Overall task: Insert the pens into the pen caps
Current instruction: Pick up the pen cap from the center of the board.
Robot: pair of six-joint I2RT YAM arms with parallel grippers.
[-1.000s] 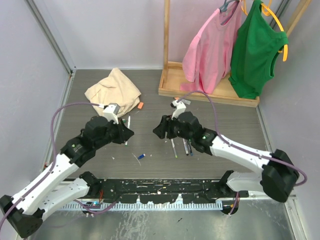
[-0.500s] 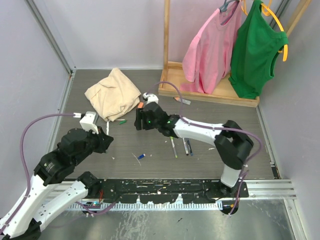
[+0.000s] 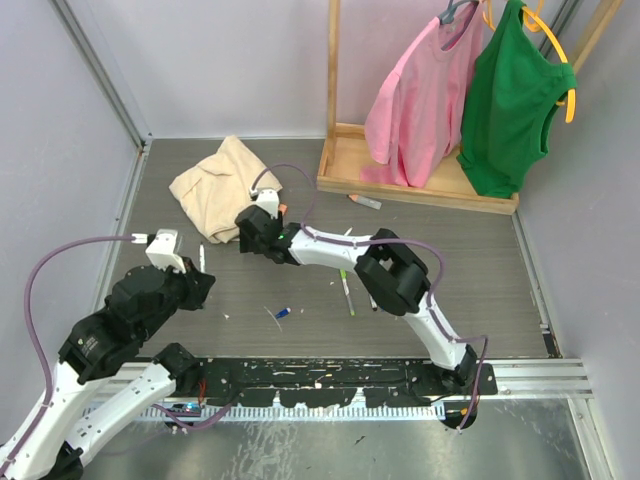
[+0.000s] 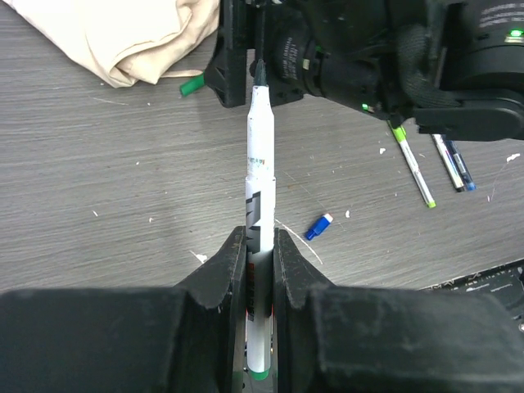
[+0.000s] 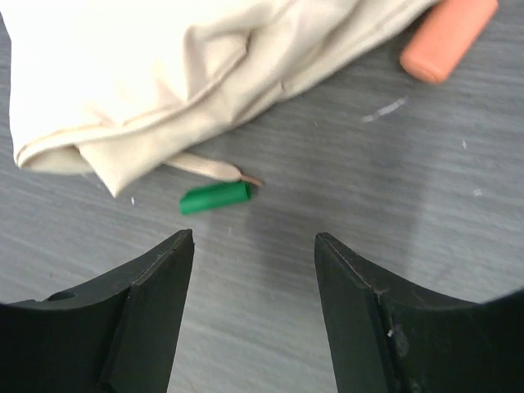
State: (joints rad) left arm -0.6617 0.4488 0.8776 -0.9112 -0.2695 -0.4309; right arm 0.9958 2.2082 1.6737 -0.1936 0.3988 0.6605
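Cloth (image 3: pixel 225 185), beige and crumpled, lies on the grey desk (image 3: pixel 470 265). Just off its near edge, not touching it, a green cap (image 5: pixel 214 197) rests on its side. It lies beside the pointed end of a thin tan stick (image 5: pixel 214 169) that pokes out from under the fabric. An orange cap (image 5: pixel 448 37) lies against the cloth's right-hand edge; whether the two touch cannot be told.

The right claw (image 5: pixel 252 246) hovers low over the desk at the cloth's near edge. Its jaws are spread wide and it holds nothing. In the right wrist view the green cap sits just beyond the gap, nearer the left-hand finger.

The left claw (image 4: pixel 259 246) sits on the near side of the cloth, well apart from it, clamped tight on a white pen (image 4: pixel 259 164). The pen's dark tip points away from the claw toward the cloth, and its green end lies back between the fingers. In the left wrist view that tip lines up with the black body of the right arm (image 4: pixel 368 57), and the green cap lies a little to its left.

To the near right of the cloth, well apart from it, a blue cap (image 4: pixel 318 227) lies on its side. Farther from the cloth on that side lie a green-tipped pen (image 4: pixel 414 166) and two dark pens (image 4: pixel 452 162), close together.
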